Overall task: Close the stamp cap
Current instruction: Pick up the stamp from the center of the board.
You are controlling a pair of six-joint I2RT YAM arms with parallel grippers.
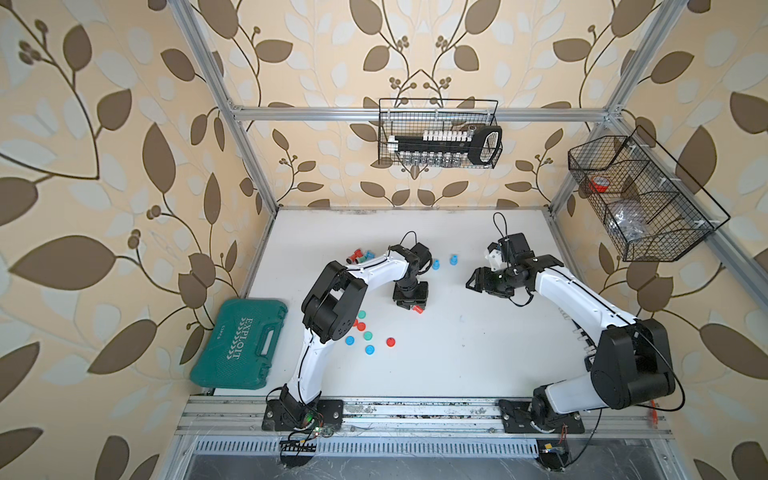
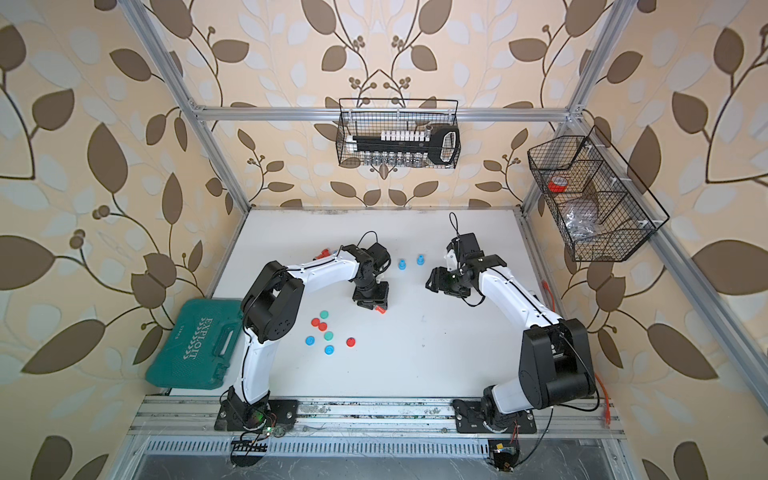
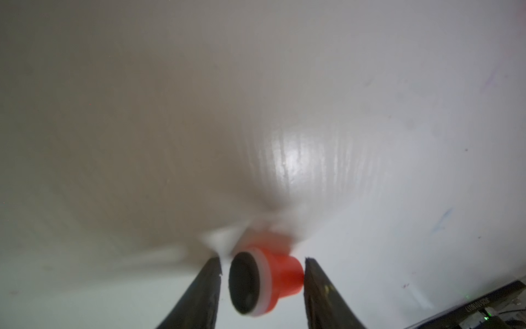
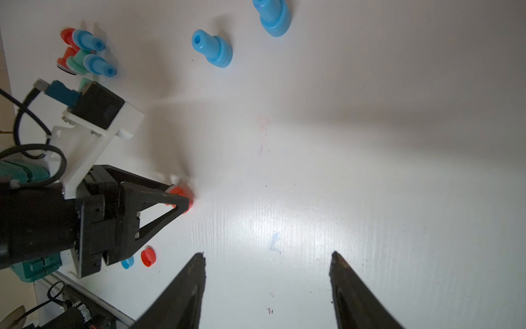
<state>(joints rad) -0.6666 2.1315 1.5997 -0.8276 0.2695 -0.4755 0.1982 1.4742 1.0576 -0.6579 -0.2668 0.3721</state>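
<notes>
A red stamp (image 3: 281,277) with a white ring and a black pad face lies on its side on the white table (image 1: 457,353). My left gripper (image 3: 263,266) points down over it, jaws on either side. One finger touches the red handle end. A thin gap shows between the other finger and the pad face. In both top views the stamp (image 1: 418,309) (image 2: 379,308) peeks out under that gripper (image 1: 411,305). Several loose caps, red (image 1: 390,342), blue and teal, lie nearer the front. My right gripper (image 4: 267,256) (image 1: 473,282) hangs open and empty to the right.
Two upright blue stamps (image 1: 435,264) (image 1: 453,260) stand behind the grippers. A cluster of stamps (image 1: 359,257) lies at the back left. A green tool case (image 1: 239,345) sits on the table's left edge. Wire baskets (image 1: 438,133) (image 1: 640,199) hang on the walls.
</notes>
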